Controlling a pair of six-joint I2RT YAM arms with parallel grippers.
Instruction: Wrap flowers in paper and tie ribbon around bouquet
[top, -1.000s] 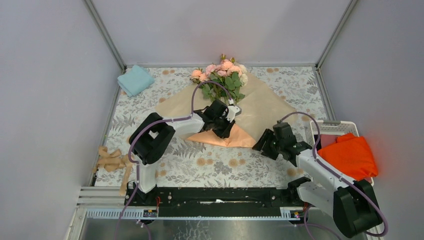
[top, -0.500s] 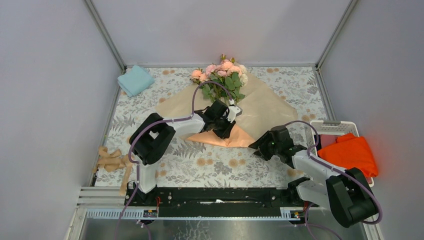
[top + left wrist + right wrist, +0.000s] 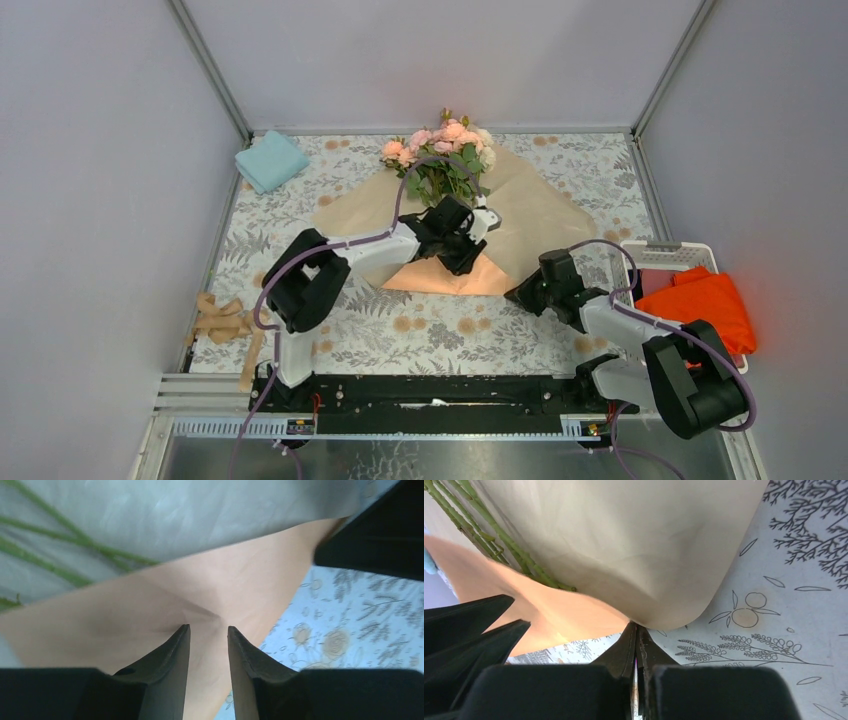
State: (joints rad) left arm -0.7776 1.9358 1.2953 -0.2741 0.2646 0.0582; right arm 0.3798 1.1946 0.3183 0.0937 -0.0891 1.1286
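At paper (image 3: 540,215) near edge: R jaws clenched on it, L jaws parted.

Top view. The table (image 3: 420,330) fills mid-frame. On it, the paper (image 3: 540,215) lies spread from centre toward upper middle. The flowers (image 3: 445,148) lie on the paper, heads at its upper edge near top centre, stems running down toward frame centre.

The left gripper (image 3: 209,627) is over the paper's folded lower corner, just below the stems. The right gripper (image 3: 637,626) is to the right of that, tips touching the paper's lower-right edge.

The ribbon (image 3: 225,320) sits lower left, at the table's left border. A folded cloth (image 3: 270,160) is in the table's upper-left corner, well apart from the paper. A basket (image 3: 668,246) stands at the right edge, with a second cloth (image 3: 700,310) in it, overhanging its right side.
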